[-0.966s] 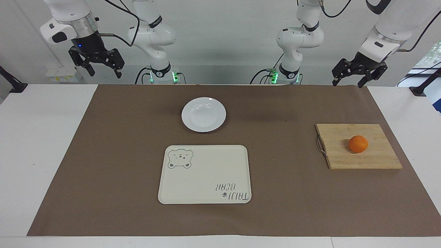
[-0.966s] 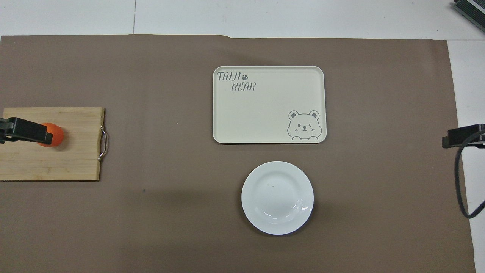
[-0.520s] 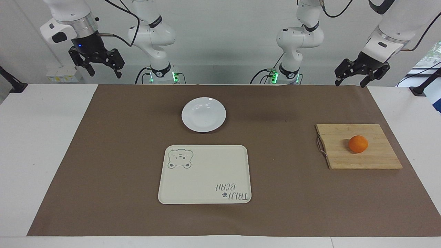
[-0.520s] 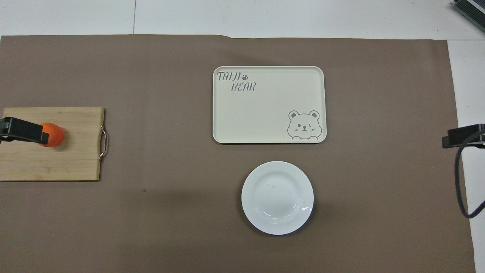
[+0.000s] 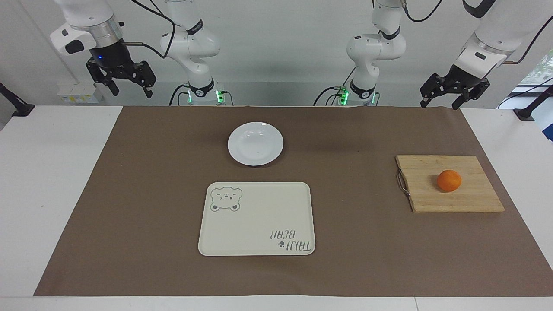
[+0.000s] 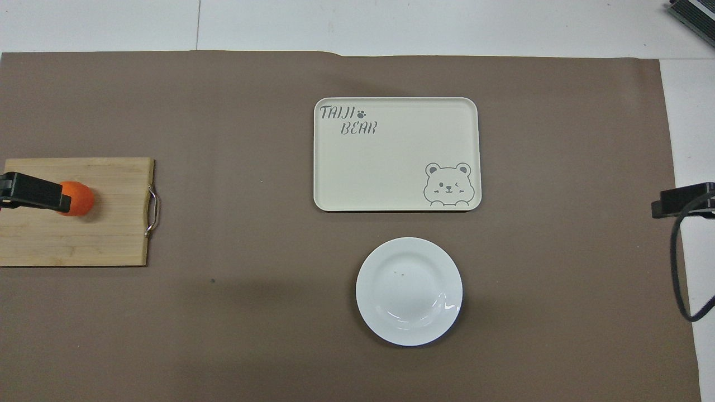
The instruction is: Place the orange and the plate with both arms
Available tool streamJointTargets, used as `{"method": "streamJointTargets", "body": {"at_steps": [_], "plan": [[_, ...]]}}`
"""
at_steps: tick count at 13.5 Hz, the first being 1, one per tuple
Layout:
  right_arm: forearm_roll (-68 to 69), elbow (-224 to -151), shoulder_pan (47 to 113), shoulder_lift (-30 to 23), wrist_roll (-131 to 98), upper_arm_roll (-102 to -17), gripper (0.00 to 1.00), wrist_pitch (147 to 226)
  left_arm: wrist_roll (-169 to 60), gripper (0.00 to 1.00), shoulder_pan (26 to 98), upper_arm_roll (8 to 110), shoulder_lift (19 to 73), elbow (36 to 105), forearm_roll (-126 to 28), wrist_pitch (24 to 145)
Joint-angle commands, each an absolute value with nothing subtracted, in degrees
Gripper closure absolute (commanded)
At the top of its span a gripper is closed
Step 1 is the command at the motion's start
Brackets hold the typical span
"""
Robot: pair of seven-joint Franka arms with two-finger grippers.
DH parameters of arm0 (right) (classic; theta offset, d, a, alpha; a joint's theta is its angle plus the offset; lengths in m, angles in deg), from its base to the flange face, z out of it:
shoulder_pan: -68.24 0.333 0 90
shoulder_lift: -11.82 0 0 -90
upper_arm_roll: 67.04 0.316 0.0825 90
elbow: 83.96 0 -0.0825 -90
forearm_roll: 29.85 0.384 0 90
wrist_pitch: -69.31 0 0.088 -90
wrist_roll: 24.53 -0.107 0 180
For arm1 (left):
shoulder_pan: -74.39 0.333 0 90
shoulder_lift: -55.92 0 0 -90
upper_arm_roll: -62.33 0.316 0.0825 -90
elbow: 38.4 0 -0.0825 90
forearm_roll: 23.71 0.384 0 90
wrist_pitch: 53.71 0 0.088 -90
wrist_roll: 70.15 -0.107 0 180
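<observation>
- The left arm's black two-finger gripper (image 5: pixel 439 103) hangs in the air at the upper right of the facing picture, over the table's edge by the robots. It has hardly moved since a second ago. Its fingers are spread apart and hold nothing.
- The right arm's black two-finger gripper (image 5: pixel 131 90) hangs at the upper left of that picture. It has hardly moved. Its fingers are spread apart too and hold nothing.
- The small round bright-orange fruit (image 5: pixel 449 180) sits on the light wooden cutting board (image 5: pixel 471 198) at the right of the facing picture. It has not moved.
- The round shiny white plate (image 5: pixel 255 143) lies on the brown paper mat (image 5: pixel 129 207), a bit above the middle of that picture. It is in the same spot as before.
- The cream tray with a bear picture (image 5: pixel 256 224) lies just below the plate, not touching it. It has not moved.
- In the overhead picture, a black bar (image 6: pixel 31 191) at the left edge covers part of the orange fruit.
</observation>
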State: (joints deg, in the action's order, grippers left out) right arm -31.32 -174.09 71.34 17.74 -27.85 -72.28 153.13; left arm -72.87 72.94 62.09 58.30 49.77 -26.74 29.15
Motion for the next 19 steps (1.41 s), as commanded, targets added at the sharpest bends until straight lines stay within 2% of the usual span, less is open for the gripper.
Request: {"method": "streamJointTargets", "body": {"at_steps": [1, 9, 19], "plan": [[-30.9, -173.7, 71.0, 17.6, -28.2, -72.3, 0.00, 152.6, -72.3, 0.00, 73.3, 61.7, 59.4, 50.6, -25.6, 29.0], [-30.9, -173.7, 71.0, 17.5, -28.0, -72.3, 0.00, 153.2, -72.3, 0.00, 73.1, 61.7, 59.4, 50.7, -25.6, 28.8], [-30.8, -170.8, 70.4, 13.6, -28.0, -72.5, 0.00, 153.3, -72.1, 0.00, 73.3, 61.7, 59.4, 50.7, -25.6, 28.6]]}}
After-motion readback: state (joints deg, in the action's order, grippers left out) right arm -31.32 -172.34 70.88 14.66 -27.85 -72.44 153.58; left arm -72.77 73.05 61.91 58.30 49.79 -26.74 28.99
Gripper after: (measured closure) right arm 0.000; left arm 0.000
